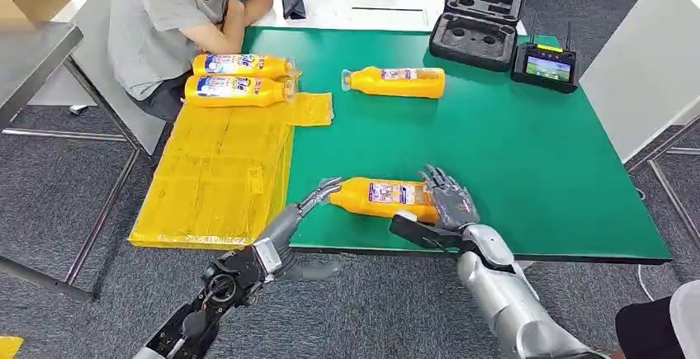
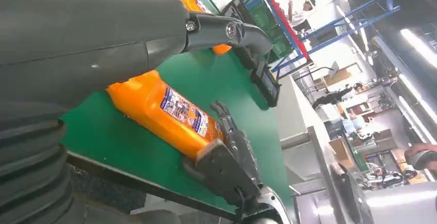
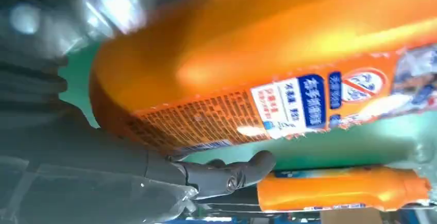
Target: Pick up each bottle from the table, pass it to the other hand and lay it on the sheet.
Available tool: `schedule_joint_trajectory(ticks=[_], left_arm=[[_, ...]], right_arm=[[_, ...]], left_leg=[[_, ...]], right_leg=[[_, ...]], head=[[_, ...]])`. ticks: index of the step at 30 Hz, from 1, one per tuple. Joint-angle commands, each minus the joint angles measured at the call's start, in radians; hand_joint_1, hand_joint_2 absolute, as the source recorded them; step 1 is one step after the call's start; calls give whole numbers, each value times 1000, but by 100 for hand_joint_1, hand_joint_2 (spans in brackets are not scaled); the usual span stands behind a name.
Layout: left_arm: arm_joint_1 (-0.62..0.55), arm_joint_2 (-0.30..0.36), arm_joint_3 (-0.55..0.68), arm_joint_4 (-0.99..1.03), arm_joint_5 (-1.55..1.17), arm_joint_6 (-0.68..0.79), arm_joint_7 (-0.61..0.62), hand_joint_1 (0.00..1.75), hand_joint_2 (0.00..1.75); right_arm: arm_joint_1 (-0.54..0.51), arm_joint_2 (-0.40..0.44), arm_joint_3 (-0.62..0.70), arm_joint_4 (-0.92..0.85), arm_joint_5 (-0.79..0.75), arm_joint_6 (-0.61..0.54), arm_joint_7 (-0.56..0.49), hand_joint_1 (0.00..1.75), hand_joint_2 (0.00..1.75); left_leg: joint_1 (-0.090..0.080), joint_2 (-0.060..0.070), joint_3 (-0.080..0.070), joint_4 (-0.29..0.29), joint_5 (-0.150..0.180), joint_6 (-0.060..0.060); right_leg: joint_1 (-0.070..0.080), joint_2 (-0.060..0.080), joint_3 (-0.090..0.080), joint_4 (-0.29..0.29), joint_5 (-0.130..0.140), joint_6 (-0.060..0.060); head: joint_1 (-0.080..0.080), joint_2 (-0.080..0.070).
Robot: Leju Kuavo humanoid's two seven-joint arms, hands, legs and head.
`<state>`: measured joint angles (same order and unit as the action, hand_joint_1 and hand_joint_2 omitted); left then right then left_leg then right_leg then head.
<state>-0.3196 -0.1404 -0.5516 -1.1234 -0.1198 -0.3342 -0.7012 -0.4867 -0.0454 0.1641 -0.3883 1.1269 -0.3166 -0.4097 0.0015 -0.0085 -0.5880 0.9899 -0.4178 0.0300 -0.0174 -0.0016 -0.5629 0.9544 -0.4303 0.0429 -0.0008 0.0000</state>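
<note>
Right hand (image 1: 446, 202) grips near bottle (image 1: 384, 197) base at desk (image 1: 536, 169) 6 o'clock edge; left hand (image 1: 318, 198) fingers spread, empty, high above the desk.

I see grey carpet (image 1: 74, 202) under the green table (image 1: 528, 153), a white table (image 1: 347, 0) behind it, and blue racking (image 2: 330, 23) beyond.

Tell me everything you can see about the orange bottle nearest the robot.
The bottle is orange plastic with a blue, white and red label. It lies on its side on the green table, near the front edge, narrow end toward the yellow sheet. The right robot hand grips its base end; the left robot hand is still, high above the table.
</note>
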Motion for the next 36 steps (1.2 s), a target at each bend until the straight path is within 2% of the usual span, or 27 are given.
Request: schedule_joint_trajectory(ticks=[1,17,20,23,24,26,27,30,32,34,36], left_arm=[[-46,10,-28,59,4,-3,3,0,175],[-39,19,-33,51,12,0,3,0,175],[-40,20,-36,49,13,1,3,0,175],[-38,18,-34,43,13,9,3,0,175],[-30,15,-24,21,18,32,3,0,175],[-16,6,1,-17,33,64,3,0,175],[-2,-4,31,-49,57,70,3,0,175],[14,-30,97,-71,103,46,3,0,175],[14,-30,97,-71,103,46,3,0,175],[23,-63,165,-69,148,38,3,0,175],[26,-83,199,-65,149,66,3,0,175]], right_arm=[[-17,1,-63,55,-45,32,-56,175,175],[-15,3,-98,69,-86,71,-75,175,175],[-11,12,-132,58,-126,56,-119,175,175],[-1,39,-221,27,-243,27,-250,175,175],[11,55,-248,-13,-326,45,-288,175,175],[51,57,-207,-115,-483,64,-288,175,175],[76,43,-147,-171,-605,57,-288,175,175],[119,22,-75,-282,-766,71,-288,175,175],[119,22,-75,-282,-766,71,-288,175,175],[167,6,-25,-392,-872,83,-288,175,175],[177,2,-7,-409,-910,77,-288,175,175]], left_leg=[[1,0,1,0,-1,-1],[1,0,3,0,-1,-1],[1,0,2,0,-1,-1],[1,0,3,1,-2,-2],[1,1,4,1,-2,-2],[1,1,3,1,-2,-2],[0,1,1,1,-2,-2],[1,3,2,3,-4,-2],[0,1,0,1,-1,-1],[0,1,0,1,-1,-1],[1,2,1,3,-3,-2]], right_leg=[[1,-1,2,0,-1,-1],[1,0,3,0,-1,-2],[1,0,2,0,-1,-2],[1,0,3,1,-1,-2],[1,0,4,1,-2,-3],[1,1,3,1,-2,-3],[1,1,1,1,-1,-2],[1,3,2,3,-3,-3],[1,1,0,1,-1,-1],[0,1,0,1,-1,-1],[1,2,2,3,-2,-2]], head=[[0,0],[0,0],[0,0],[0,0],[0,0],[0,0],[0,0],[0,0],[0,0],[0,0],[0,0]])
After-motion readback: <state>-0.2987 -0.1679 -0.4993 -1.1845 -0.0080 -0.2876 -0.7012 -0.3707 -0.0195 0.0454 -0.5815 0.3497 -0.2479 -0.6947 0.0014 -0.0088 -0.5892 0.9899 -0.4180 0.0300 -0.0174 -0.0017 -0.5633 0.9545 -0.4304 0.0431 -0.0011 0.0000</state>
